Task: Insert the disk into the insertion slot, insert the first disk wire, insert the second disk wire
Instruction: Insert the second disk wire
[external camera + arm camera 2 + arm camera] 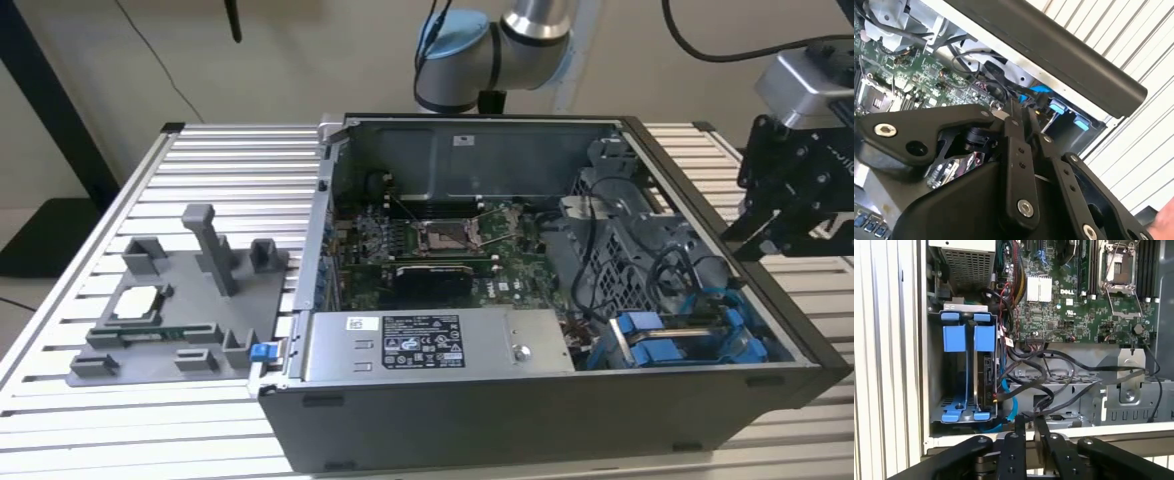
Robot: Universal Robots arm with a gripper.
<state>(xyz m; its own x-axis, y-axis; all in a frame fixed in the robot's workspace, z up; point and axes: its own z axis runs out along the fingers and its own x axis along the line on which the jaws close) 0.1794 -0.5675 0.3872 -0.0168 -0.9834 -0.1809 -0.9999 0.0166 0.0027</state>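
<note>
LOG | the disk (985, 377) is sitting in its blue carrier inside the drive bay (936, 365), so the first step is looking done to you | the black wires (1054, 390) are lying loose nearby, seemingly not yet plugged in | your gripper (1030, 424) is hovering just outside the case (534, 420); its fingers are drawn together, gripping nothing

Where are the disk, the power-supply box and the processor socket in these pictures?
the disk (984, 337): first wrist view, on its blue carrier tab.
the power-supply box (491, 338): exterior view, on its bare grey top.
the processor socket (442, 237): exterior view, on its middle.
</note>
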